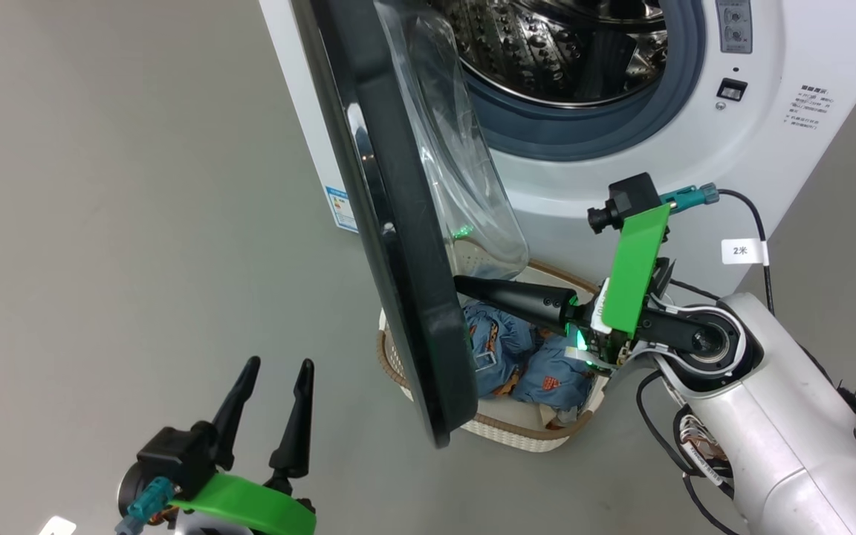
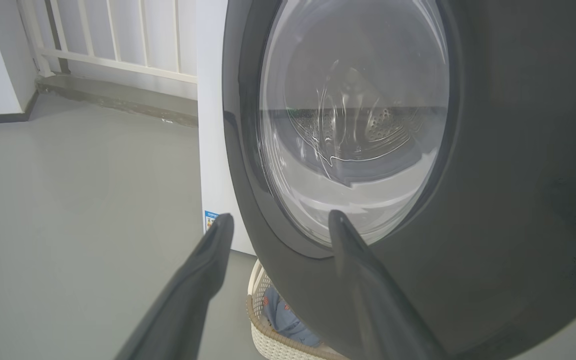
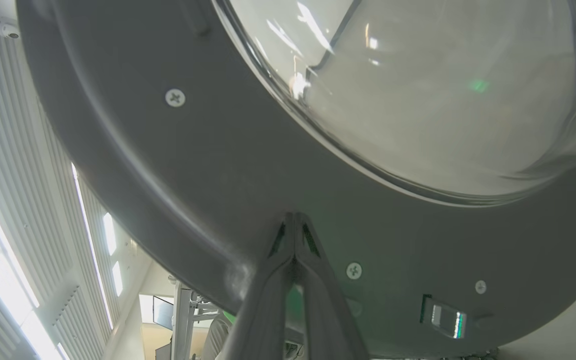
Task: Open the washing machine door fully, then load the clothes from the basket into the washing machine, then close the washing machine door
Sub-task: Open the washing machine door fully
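Smooth grey floor (image 1: 101, 186) | round black-rimmed glass door (image 1: 391, 245) open, 12 o'clock | left claw (image 1: 279, 365) apart, 7 o'clock | right claw (image 1: 461, 284) together, touching door

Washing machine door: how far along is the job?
Done: the washing machine door stands partway open. In hand: the right gripper, shut, has its tips against the door's inner face; the left gripper hangs open. Left: the clothes lie in the basket; then closing.
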Controlling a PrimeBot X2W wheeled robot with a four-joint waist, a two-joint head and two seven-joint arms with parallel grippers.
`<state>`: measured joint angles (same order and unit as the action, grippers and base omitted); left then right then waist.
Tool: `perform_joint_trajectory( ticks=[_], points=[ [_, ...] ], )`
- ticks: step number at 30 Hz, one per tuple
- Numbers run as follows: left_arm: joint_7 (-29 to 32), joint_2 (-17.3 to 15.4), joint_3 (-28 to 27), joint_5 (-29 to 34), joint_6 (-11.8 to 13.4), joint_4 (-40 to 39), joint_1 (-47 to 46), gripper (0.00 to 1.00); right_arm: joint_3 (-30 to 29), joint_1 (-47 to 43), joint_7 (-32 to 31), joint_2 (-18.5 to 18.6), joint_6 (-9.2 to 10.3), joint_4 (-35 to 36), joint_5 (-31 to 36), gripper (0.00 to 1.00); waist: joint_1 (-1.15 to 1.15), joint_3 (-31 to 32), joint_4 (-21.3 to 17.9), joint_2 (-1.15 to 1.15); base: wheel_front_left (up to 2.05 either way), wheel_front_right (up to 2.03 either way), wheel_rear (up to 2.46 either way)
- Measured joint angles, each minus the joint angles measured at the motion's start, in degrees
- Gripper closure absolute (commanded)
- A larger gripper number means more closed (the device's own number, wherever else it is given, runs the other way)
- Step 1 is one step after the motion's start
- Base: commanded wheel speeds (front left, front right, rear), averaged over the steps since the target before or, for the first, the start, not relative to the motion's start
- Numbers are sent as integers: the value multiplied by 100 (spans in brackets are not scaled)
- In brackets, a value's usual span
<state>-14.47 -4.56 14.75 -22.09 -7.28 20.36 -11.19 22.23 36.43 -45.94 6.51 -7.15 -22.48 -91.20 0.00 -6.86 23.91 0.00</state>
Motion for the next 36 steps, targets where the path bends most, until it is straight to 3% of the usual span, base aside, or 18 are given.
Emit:
perform_joint_trajectory(
  ticks=[9, 10, 11, 13, 14, 15, 18, 30, 36],
  points=[
    [0, -73, -22, 1, 0, 1, 95, 0, -79, -94, 122, 25, -1, 33, 85, 100, 0, 81, -164, 0, 0, 0, 0],
    [0, -97, -22, 0, 0, 2, 95, 0, -115, -119, 160, 42, -1, 48, 108, 94, 0, 91, -198, 0, 0, 0, 0],
    [0, -121, -23, 0, 0, 3, 94, 0, -152, -158, 205, 67, -1, 55, 113, 77, 0, 101, -232, 0, 0, 0, 0],
    [1, -164, -29, -2, 0, 8, 94, 0, -211, -257, 283, 140, -1, 67, 124, 60, 0, 125, -309, 0, 0, 0, 0],
    [0, -188, -34, -5, 0, 12, 94, 0, -229, -305, 337, 170, -1, 78, 147, 46, 0, 137, -350, 0, 0, 0, 0],
    [0, -210, -43, -12, 0, 14, 94, 0, -242, -347, 382, 199, -1, 83, 169, 25, 0, 150, -395, 0, 0, 0, 0],
    [0, -270, -73, -41, 0, 33, 94, 0, -296, -483, 522, 264, -1, 127, 204, 0, 0, 195, -535, 0, 0, 0, 0],
    [1, -409, -375, -62, 0, 65, 281, 0, -415, -1117, 1464, 580, -1, 227, 449, 0, 0, 439, -1069, 0, 0, 0, 0],
    [1, -436, -589, -62, 0, 65, 469, 0, -274, -1446, 2563, 877, -1, 319, 804, 0, 0, 578, -1373, 0, 0, 0, 0]
  ],
)
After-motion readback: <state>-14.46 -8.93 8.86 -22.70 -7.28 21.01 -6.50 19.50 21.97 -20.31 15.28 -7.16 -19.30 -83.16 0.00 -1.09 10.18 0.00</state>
